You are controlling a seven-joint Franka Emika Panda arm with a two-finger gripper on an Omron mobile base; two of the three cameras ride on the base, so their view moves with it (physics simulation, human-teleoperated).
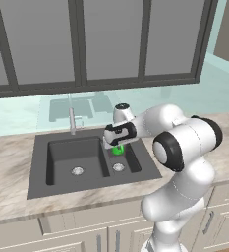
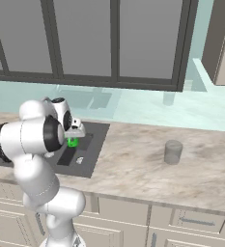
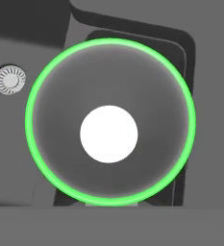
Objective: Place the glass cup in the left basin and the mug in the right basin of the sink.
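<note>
From the left base view, the dark charcoal double sink (image 1: 40,184) sits in a marble counter (image 1: 8,167) under windows; the gripper (image 1: 117,145) clenches the bright green mug (image 1: 118,150) above the narrower right basin (image 1: 128,160).

From the right, the see-through grey tumbler (image 2: 173,152) stands well apart on the counter.

The hand view looks straight into the mug; fingertips are hidden.

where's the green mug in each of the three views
Left base view: the mug sits just right of centre, under the white hand, above the right basin.
Right base view: it is left of centre, under the hand, over the sink's near end.
Hand view: its green rim rings the middle, seen from above.
Shared landmark: the right basin's round silver drain.
</note>
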